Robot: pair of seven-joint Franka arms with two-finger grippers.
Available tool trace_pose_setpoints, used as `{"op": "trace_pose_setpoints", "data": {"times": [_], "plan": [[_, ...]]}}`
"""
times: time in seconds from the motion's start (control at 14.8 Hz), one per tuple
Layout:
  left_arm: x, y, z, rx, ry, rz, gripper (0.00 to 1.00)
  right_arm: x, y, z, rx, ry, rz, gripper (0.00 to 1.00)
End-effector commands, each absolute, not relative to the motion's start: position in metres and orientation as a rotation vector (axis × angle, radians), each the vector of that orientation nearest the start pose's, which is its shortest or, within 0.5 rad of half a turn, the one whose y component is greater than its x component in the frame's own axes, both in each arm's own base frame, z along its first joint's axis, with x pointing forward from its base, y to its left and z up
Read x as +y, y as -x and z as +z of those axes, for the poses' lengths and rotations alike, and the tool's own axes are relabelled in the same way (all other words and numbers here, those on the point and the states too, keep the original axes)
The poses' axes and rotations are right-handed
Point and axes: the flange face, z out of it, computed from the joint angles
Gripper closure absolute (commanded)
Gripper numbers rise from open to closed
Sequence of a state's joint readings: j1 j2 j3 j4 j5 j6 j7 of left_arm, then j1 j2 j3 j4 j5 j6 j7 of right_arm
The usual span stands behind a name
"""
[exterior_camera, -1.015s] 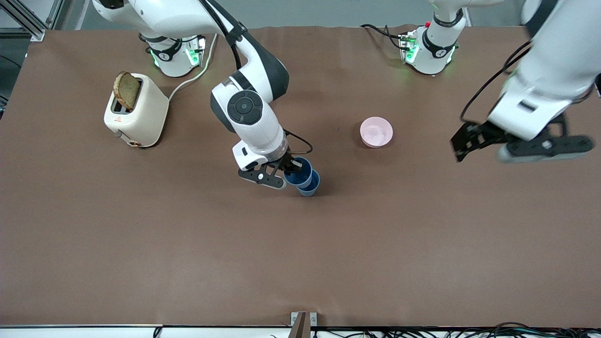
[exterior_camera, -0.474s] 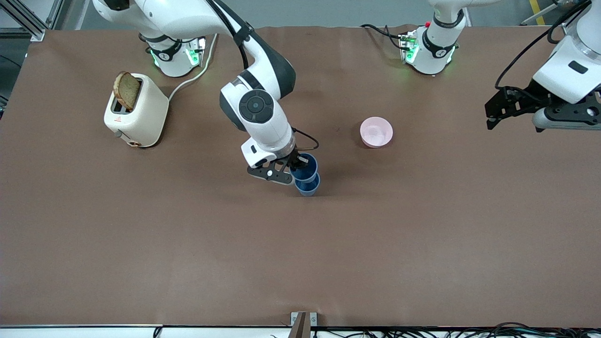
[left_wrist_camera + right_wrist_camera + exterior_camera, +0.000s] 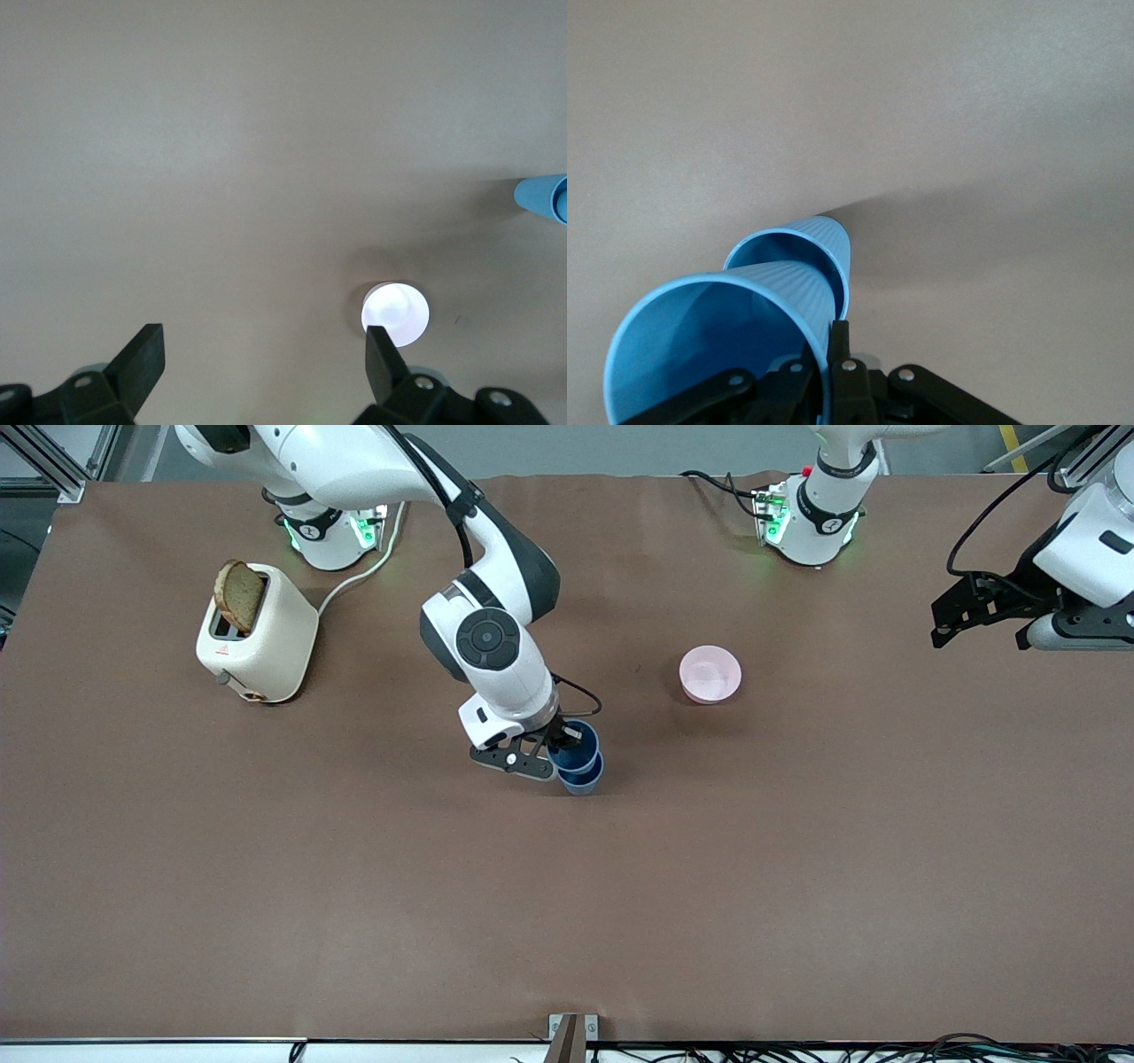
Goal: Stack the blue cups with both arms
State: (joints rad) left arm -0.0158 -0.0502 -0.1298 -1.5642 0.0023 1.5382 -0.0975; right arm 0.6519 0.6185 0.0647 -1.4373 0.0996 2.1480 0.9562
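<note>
Altogether two blue cups: the upper cup [image 3: 573,744] is clamped at its rim in the right gripper's [image 3: 556,749] jaws, partly nested in the lower cup [image 3: 582,776], mid-surface. One pink bowl [image 3: 710,674] sits nearby. One toaster [image 3: 256,634] holds one bread slice [image 3: 239,595]. Waiting over the left arm's end of the surface [image 3: 567,903], the left gripper [image 3: 966,607] has jaws apart.

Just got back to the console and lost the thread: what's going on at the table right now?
The right gripper is shut on the upper blue cup, pinching its rim, and holds it over the lower blue cup standing mid-table; it looks partly lowered in, not released. The left gripper waits open and empty above the left arm's end of the table. A pink bowl and a toaster with a slice of bread sit untouched.
</note>
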Motion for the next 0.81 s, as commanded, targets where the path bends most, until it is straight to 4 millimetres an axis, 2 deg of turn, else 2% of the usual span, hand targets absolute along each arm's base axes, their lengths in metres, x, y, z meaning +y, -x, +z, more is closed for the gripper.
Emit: {"op": "trace_pose_setpoints", "data": {"times": [0.0,0.07,0.2,0.47,0.54,0.61,0.68,0.74], "plan": [[-0.076,-0.517,0.657,0.109,3.117,-0.070,0.00,0.474,-0.552,0.336,0.431,2.962,0.030,0.97],[-0.074,-0.516,0.660,0.106,3.117,-0.077,0.00,0.474,-0.552,0.337,0.434,2.958,0.027,0.93],[-0.075,-0.518,0.660,0.110,3.104,-0.084,0.00,0.475,-0.552,0.337,0.435,2.957,0.028,0.71],[-0.074,-0.514,0.664,0.111,3.083,-0.077,0.00,0.470,-0.556,0.340,0.432,2.955,0.022,0.49],[-0.078,-0.513,0.668,0.118,3.082,-0.085,0.00,0.463,-0.561,0.351,0.445,2.951,0.011,0.39],[-0.076,-0.515,0.667,0.118,3.084,-0.084,0.00,0.454,-0.568,0.364,0.460,2.941,-0.019,0.23],[-0.077,-0.516,0.667,0.121,3.083,-0.085,0.00,0.426,-0.582,0.390,0.511,2.928,-0.071,0.08],[-0.078,-0.517,0.666,0.121,3.083,-0.082,0.00,0.401,-0.592,0.411,0.546,2.935,-0.093,0.01]]}}
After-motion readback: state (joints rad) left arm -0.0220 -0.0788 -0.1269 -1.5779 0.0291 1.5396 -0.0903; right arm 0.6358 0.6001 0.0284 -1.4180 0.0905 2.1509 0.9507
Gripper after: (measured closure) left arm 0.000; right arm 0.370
